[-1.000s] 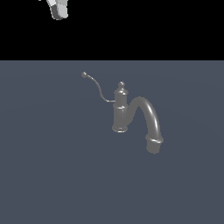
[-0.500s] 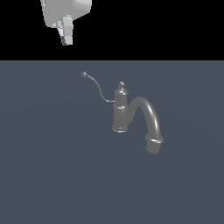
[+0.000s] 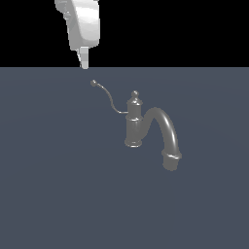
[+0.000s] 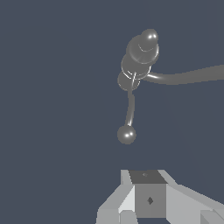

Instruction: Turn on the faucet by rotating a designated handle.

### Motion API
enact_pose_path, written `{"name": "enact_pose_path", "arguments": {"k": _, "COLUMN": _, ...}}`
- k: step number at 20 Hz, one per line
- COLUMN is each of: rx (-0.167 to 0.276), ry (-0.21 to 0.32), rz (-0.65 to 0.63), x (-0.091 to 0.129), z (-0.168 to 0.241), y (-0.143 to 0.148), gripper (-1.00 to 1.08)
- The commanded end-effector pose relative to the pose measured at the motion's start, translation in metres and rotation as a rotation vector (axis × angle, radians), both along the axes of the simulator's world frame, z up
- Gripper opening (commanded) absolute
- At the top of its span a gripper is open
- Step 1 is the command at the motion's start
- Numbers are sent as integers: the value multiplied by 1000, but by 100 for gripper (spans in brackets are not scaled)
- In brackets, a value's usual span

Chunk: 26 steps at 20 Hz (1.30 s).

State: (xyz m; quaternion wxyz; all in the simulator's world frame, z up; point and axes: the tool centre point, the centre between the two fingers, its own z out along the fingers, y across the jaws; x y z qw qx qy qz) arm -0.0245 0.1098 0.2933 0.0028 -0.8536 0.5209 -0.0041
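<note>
The grey faucet stands upright on the dark floor, a small knob on its ringed column and a thick arched spout curving toward the exterior view's right. Its thin S-curved handle reaches to the exterior view's left and ends in a small ball tip. My gripper hangs just above and slightly left of that ball tip, apart from it, with its fingers together and nothing between them. From the wrist view, the handle and faucet lie beyond the gripper.
A flat dark grey floor spreads under the faucet, with a black background behind my arm. No other objects show.
My gripper has come down from the top edge and shifted toward the exterior view's right, closing on the handle's ball tip. The faucet and handle have not moved.
</note>
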Motion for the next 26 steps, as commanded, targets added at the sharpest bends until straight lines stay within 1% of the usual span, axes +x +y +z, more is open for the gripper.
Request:
{"name": "enact_pose_path", "arguments": {"k": 1, "rx": 0, "ry": 1, "rz": -56, "x": 13, "z": -10, "y": -2, "gripper": -100}}
{"name": "enact_pose_path", "arguments": {"k": 7, "rx": 0, "ry": 6, "rz": -166, "x": 38, "z": -31, "y": -9, "gripper": -100}}
{"name": "enact_pose_path", "arguments": {"k": 14, "rx": 0, "ry": 9, "rz": -253, "x": 57, "z": -47, "y": -17, "gripper": -100}}
{"name": "enact_pose_path", "arguments": {"k": 20, "rx": 1, "ry": 10, "rz": -281, "x": 64, "z": -52, "y": -20, "gripper": -100}}
{"name": "enact_pose_path", "arguments": {"k": 25, "rx": 1, "ry": 10, "rz": -281, "x": 63, "z": -52, "y": -21, "gripper": -100}}
{"name": "enact_pose_path", "arguments": {"k": 26, "rx": 1, "ry": 10, "rz": -281, "x": 61, "z": -52, "y": -21, "gripper": -100}}
